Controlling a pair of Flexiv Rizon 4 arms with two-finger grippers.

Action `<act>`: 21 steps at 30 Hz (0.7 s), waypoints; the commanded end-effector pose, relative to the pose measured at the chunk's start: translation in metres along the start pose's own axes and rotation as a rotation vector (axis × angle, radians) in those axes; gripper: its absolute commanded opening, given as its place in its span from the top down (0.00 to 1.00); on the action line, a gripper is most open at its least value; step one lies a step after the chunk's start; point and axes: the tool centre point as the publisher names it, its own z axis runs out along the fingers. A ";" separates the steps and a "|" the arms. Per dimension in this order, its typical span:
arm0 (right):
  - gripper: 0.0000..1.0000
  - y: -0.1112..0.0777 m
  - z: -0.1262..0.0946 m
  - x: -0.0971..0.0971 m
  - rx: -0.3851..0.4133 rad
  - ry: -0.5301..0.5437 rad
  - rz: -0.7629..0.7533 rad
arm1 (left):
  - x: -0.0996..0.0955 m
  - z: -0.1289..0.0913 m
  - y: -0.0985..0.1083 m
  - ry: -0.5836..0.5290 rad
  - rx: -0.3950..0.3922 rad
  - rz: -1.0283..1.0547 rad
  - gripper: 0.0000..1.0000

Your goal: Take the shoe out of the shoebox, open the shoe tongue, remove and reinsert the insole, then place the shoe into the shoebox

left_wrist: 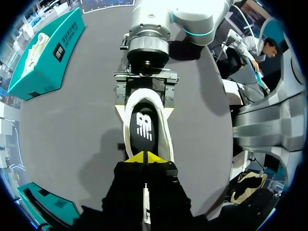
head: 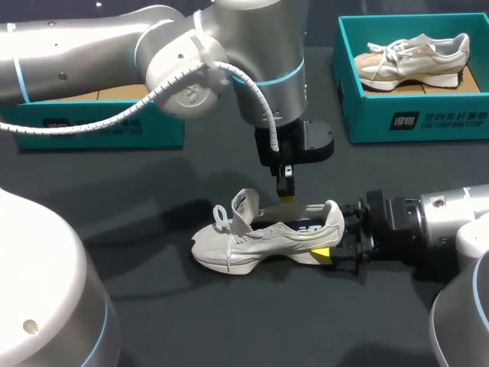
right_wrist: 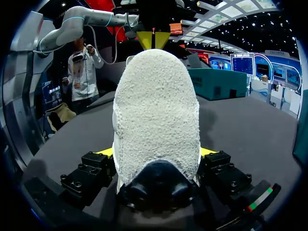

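Note:
A cream sneaker (head: 256,238) lies on its sole on the dark table, toe to the left, tongue (head: 244,206) pulled up. My right gripper (head: 334,243) comes in from the right and is shut on the shoe's heel (right_wrist: 156,115), one yellow-tipped finger (right_wrist: 103,153) on each side. My left gripper (head: 287,196) hangs straight down over the shoe's opening with its tips pressed together. In the left wrist view its shut tips (left_wrist: 144,157) sit just above the black insole (left_wrist: 144,127) inside the shoe. I see nothing between them.
A teal shoebox (head: 416,118) stands at the back right with a second cream sneaker (head: 412,60) inside. Another teal box (head: 99,126) sits at the back left, partly behind my left arm. Bare dark table lies in front of the shoe.

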 end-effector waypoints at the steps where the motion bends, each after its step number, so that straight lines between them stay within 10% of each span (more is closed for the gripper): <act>1: 1.00 0.001 0.000 0.001 0.002 -0.001 0.000 | -0.004 0.027 -0.008 0.024 -0.006 0.004 1.00; 21: 1.00 0.001 0.000 0.001 0.002 -0.001 0.000 | 0.010 0.064 0.017 0.148 -0.066 0.016 1.00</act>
